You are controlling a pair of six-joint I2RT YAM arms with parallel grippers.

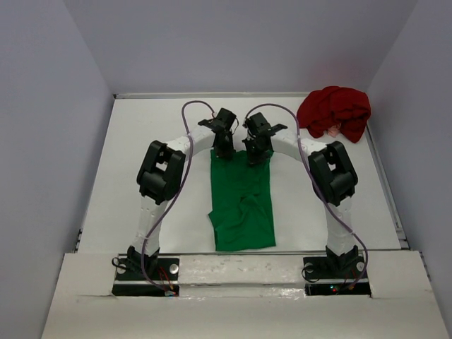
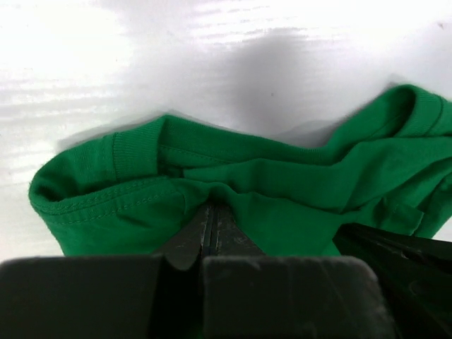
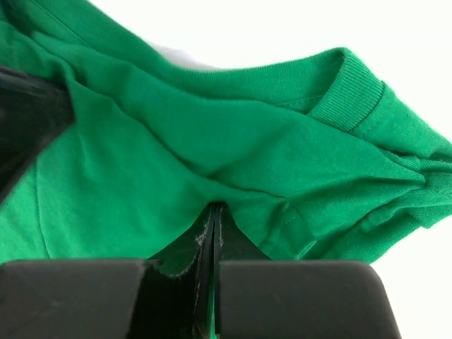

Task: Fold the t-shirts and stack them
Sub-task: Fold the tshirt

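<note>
Both left fingers (image 2: 189, 244) and right fingers (image 3: 236, 247) are clamped closed on the far collar edge of the green t-shirt (image 1: 242, 201), spread on the counter (image 1: 134, 141). The red t-shirt (image 1: 334, 111) lies bunched far right. Uneven pulls could skew the fold, or thin cloth could slip free.

Two t-shirts are on one bench (image 1: 141, 141): one green t-shirt (image 1: 242, 205) and one dark red t-shirt (image 1: 334, 109). There are two arms, the left arm (image 1: 159, 173) and the right arm (image 1: 332, 173). There are two grippers, the left gripper (image 1: 224, 146) and the right gripper (image 1: 256, 152). A pale scrap (image 1: 332, 131) beside the red one is possibly a third item.
</note>
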